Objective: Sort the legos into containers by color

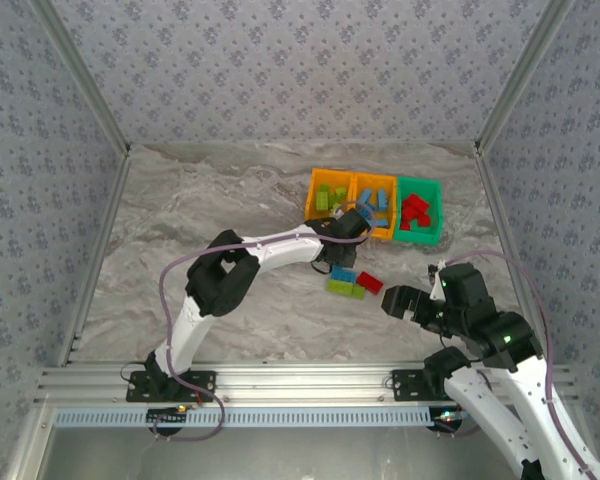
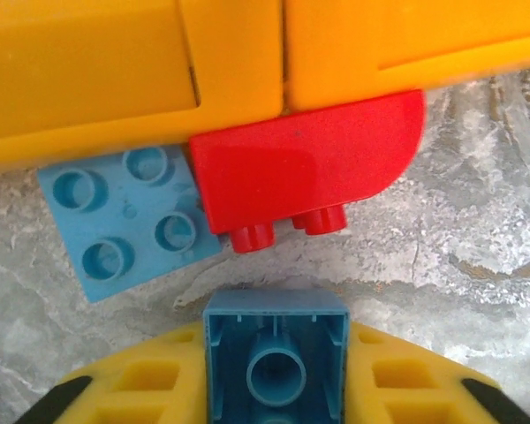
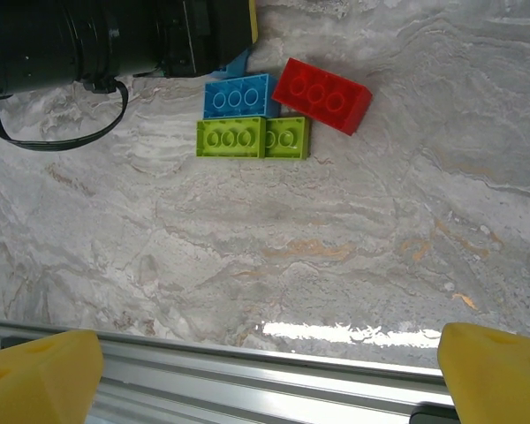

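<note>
Bins stand in a row far across the desk in the top view: an orange bin, the middle orange bin and a green bin, side by side. Lime green legos lie in the one left of the middle orange bin, light blue legos in that bin itself, red legos in the green bin on its right. My left fingers sit at the middle orange bin's near left corner. Loose bricks lie on the desk nearer than that bin, and my right fingers hang nearer still, to the right.

My left wrist view shows my left fingers closed on a light blue brick, its hollow underside facing me. Beyond it, at the foot of the two orange walls, a red piece with one rounded corner touches a flat four-stud blue piece.

My right wrist view shows my right fingers spread wide, holding nothing. Ahead on the desk, a blue brick and a red brick lie just behind a green pair set end to end.
</note>
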`<action>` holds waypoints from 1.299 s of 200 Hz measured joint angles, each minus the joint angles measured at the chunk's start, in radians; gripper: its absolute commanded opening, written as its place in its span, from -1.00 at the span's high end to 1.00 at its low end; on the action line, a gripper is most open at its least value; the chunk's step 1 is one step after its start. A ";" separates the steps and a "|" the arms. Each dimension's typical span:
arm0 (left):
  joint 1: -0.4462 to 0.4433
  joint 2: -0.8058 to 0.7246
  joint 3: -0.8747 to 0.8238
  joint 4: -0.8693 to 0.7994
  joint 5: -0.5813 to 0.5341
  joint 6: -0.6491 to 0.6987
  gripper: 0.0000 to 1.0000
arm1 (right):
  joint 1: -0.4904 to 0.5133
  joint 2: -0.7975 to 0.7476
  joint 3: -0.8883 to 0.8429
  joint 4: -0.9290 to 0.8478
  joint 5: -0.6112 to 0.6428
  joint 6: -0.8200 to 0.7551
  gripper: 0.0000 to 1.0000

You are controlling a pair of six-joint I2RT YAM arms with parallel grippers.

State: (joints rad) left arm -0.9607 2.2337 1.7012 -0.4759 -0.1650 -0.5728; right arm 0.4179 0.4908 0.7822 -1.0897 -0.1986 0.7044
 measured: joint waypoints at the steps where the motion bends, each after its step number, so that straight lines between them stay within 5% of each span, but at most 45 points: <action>1: 0.000 0.000 0.000 0.000 0.000 0.001 0.47 | 0.000 0.000 0.000 0.000 0.000 0.000 -1.00; 67: -0.023 -0.155 0.027 -0.005 0.002 0.074 0.46 | 0.002 -0.033 0.041 0.043 0.046 0.031 -1.00; 115: -0.008 -0.007 0.392 0.104 -0.045 0.259 0.49 | 0.002 -0.049 0.061 0.069 0.092 0.048 -1.00; 162: 0.058 0.314 0.780 0.072 -0.046 0.340 -0.19 | 0.002 -0.043 0.075 0.069 0.114 0.048 -1.00; 182: 0.076 0.374 0.860 0.025 -0.045 0.359 -0.28 | 0.002 -0.043 0.075 0.069 0.121 0.048 -1.00; 219: 0.070 0.327 0.804 0.007 -0.029 0.374 -0.30 | 0.002 -0.031 0.069 0.077 0.124 0.047 -1.00; 260: 0.051 -0.137 0.136 0.200 -0.008 0.391 -0.32 | 0.036 0.075 0.026 0.139 0.097 0.048 -1.00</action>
State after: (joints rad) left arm -0.9100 2.0964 1.8374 -0.2756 -0.1726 -0.1814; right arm 0.4538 0.5655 0.8082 -0.9504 -0.1020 0.7525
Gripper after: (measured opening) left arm 0.651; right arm 0.999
